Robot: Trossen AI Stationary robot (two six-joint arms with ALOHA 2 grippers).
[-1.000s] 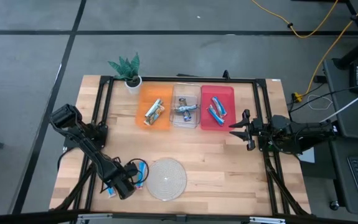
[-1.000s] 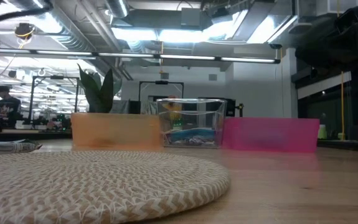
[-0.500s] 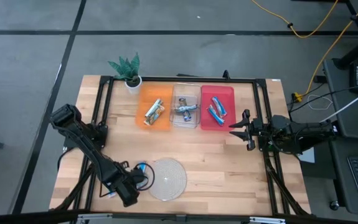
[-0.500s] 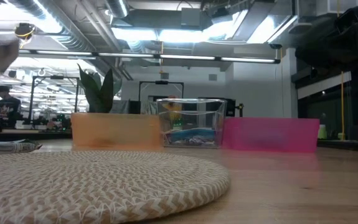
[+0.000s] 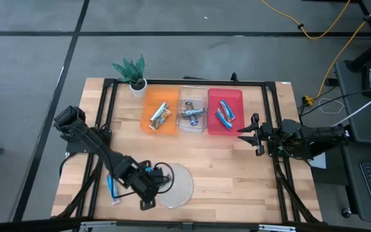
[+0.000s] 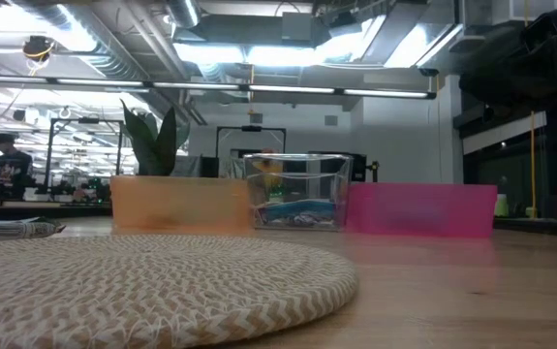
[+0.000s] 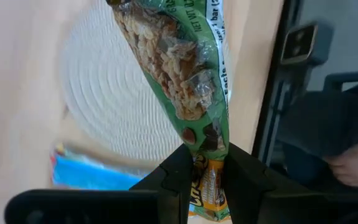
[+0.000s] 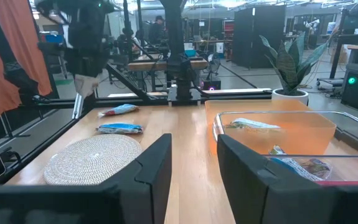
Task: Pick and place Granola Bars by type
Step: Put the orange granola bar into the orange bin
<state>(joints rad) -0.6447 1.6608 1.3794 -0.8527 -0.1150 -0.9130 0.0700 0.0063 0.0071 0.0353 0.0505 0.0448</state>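
My left gripper (image 7: 203, 157) is shut on a green-and-tan granola bar (image 7: 179, 68). It hovers over the left edge of the round woven mat (image 5: 175, 185), near the table's front left. A blue bar (image 5: 112, 187) lies flat on the wood left of the mat, and the right wrist view shows two such blue bars (image 8: 119, 128) there. More bars lie in the orange bin (image 5: 159, 111), the clear bin (image 5: 192, 111) and the red bin (image 5: 224, 111). My right gripper (image 8: 191, 168) waits open at the table's right side, holding nothing. My left gripper pinches the green-and-tan bar between its two fingers near one end (image 7: 205, 146). The fingers slant down from the table's left side, and the bar runs on past the fingertips along their line. It hangs clear of the table and the mat.
A small potted plant (image 5: 133, 74) stands at the far left corner, beside the orange bin. The three bins stand in a row along the far side. Bare wood lies between the mat and the bins. The black frame rails (image 5: 104, 109) run along the table's sides.
My left gripper has risen from the table's front-left area and moved right toward the mat, rolling its wrist as it went. It stays shut on the green-and-tan bar, which is lifted clear of the table.
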